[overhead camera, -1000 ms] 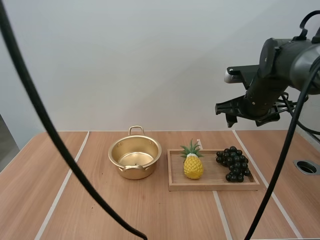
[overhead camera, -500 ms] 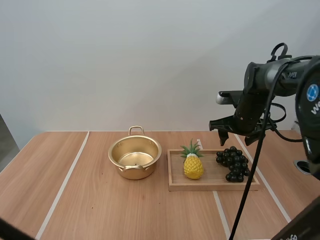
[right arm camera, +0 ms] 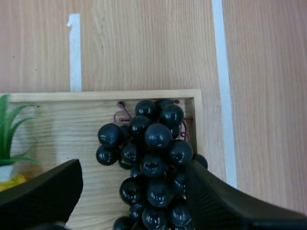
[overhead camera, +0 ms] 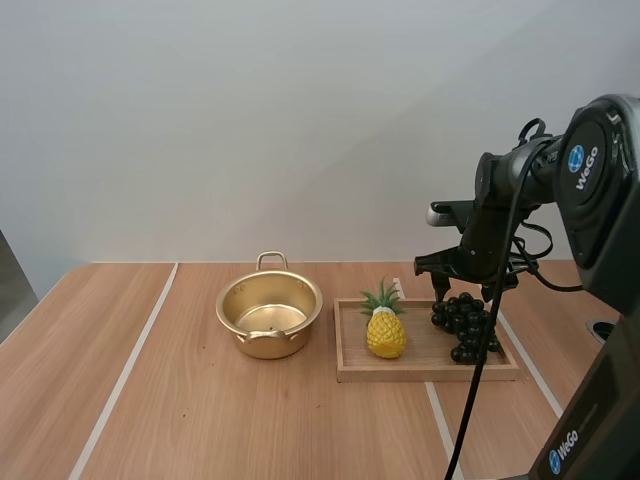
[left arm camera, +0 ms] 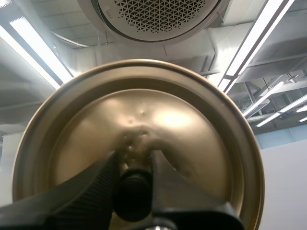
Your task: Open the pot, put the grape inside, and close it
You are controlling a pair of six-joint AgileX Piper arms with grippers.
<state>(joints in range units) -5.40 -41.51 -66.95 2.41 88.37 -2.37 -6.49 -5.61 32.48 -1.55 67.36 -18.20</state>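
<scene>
Our right gripper [overhead camera: 466,288] has descended, jaws apart, over the grapes [right arm camera: 153,158] on the tray [overhead camera: 430,372]; the pot [overhead camera: 270,315] stands open, our left gripper [left arm camera: 134,165] clamps the lid [left arm camera: 192,143], so grasping, loading and closing remain.

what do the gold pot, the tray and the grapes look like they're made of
Round gold-coloured pot: metal, polished, its inside mirrors light. Flat rectangular tray: pale wood, matte, grain lines show. Bunch of dark round grapes: glossy highlights on each berry, probably plastic, though real fruit cannot be ruled out.
</scene>
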